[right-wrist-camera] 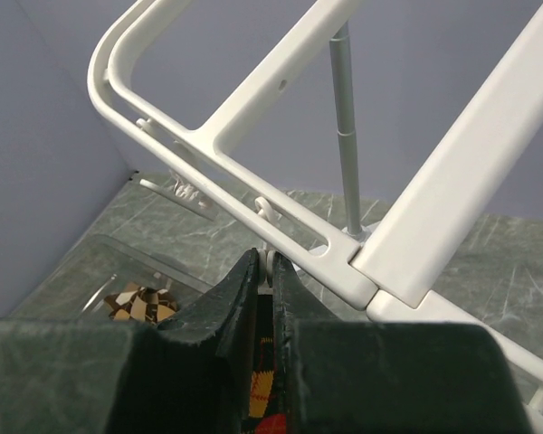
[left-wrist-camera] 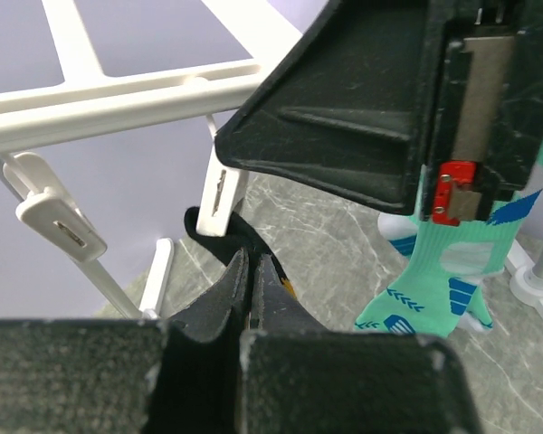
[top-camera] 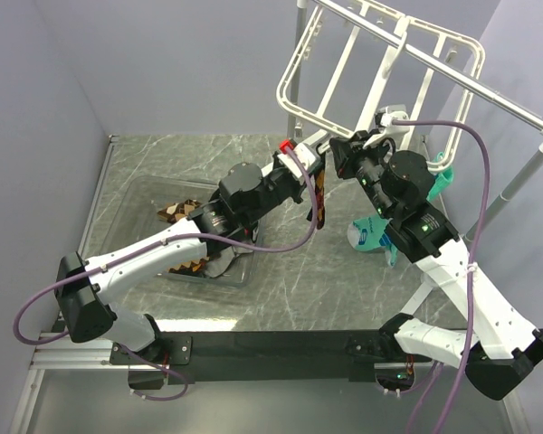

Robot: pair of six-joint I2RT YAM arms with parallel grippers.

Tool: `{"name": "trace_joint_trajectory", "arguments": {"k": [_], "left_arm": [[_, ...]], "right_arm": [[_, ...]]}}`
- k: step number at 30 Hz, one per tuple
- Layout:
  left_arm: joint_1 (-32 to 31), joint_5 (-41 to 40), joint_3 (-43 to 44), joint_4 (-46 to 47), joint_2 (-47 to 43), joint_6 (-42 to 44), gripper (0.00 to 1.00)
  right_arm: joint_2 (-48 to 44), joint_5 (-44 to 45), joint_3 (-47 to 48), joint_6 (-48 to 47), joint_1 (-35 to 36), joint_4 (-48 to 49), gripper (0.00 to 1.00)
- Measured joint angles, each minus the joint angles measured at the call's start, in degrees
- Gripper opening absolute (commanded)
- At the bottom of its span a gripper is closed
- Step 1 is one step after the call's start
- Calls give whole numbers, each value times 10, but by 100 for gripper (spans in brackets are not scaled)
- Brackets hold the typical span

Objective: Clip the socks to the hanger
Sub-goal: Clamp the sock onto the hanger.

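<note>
The white hanger [top-camera: 344, 63] hangs at the upper right. My left gripper [top-camera: 309, 172] is shut on the black top edge of an argyle sock [top-camera: 321, 201], which dangles below it. In the left wrist view the sock's edge [left-wrist-camera: 204, 226] touches the mouth of a white clip [left-wrist-camera: 222, 194]. My right gripper [right-wrist-camera: 271, 260] is shut on the top of that clip [right-wrist-camera: 274, 264], with the argyle sock [right-wrist-camera: 267, 389] showing below between its fingers. A mint-green sock [left-wrist-camera: 452, 271] hangs further right. Another mint one [top-camera: 369, 237] shows lower down beside the right arm.
A clear tray [top-camera: 136, 194] at the left holds more argyle socks [top-camera: 176, 212]. The silver pole stand [top-camera: 525, 176] rises at the right edge, with its pole [right-wrist-camera: 346, 136] behind the frame. A free clip [left-wrist-camera: 59, 221] hangs left of the gripped one.
</note>
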Motion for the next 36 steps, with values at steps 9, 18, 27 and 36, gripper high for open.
{"name": "trace_joint_trajectory", "arguments": {"k": [9,18,27,36], "left_arm": [[-20,-26,0,5,-2,30,1],[-40,-79,0,21,-2,60,1],[-69,-122,0,30,-5,101,1],[-81,-141,0,32,-5,123,1]], "right_arm": [[10,-12,18,-2,0,-14,2],[11,-16,51,1,0,-63,1],[15,-21,90,2,0,-117,4],[27,-30,101,4,0,-139,40]]}}
